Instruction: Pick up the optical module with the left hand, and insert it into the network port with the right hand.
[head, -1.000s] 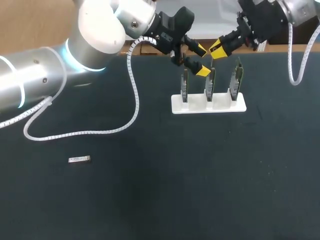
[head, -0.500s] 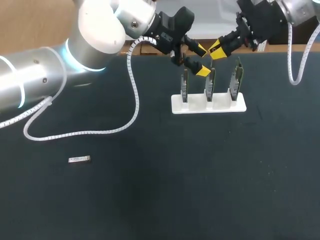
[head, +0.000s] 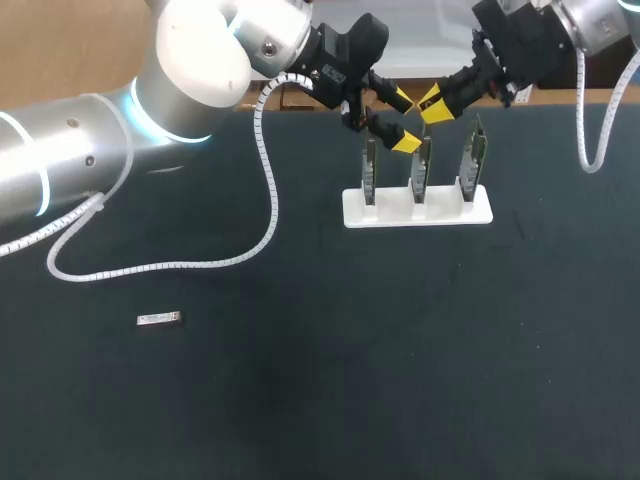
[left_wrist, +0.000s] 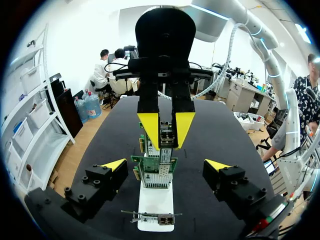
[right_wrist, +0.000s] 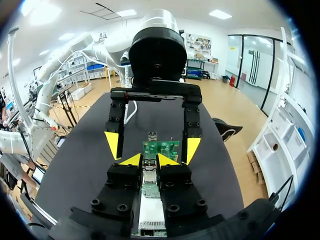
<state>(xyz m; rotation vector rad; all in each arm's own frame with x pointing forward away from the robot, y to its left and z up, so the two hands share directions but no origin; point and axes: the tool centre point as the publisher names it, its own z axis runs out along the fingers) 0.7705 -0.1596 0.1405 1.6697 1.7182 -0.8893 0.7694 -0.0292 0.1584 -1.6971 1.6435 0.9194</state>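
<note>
Barely shifted in the last second, the right gripper (head: 434, 104) has dipped a touch, while the left arm, the rack and the spare module have stayed put. Its fingers are pressed in on a small silver optical module (right_wrist: 150, 175), pinching it from both sides just above the upright green cards (head: 421, 165) in the white rack (head: 417, 207). The left gripper (head: 402, 120) hangs spread wide and holding nothing, facing the right one almost tip to tip, its yellow tips flanking the row of cards. A spare module (head: 158, 319) lies flat on the dark table (head: 400, 380), well apart from both grippers. Any print on the cards is too small to read. The rack stands near the far edge; the left arm's white coiled cable (head: 270, 200) trails over the table between the rack and the spare module
</note>
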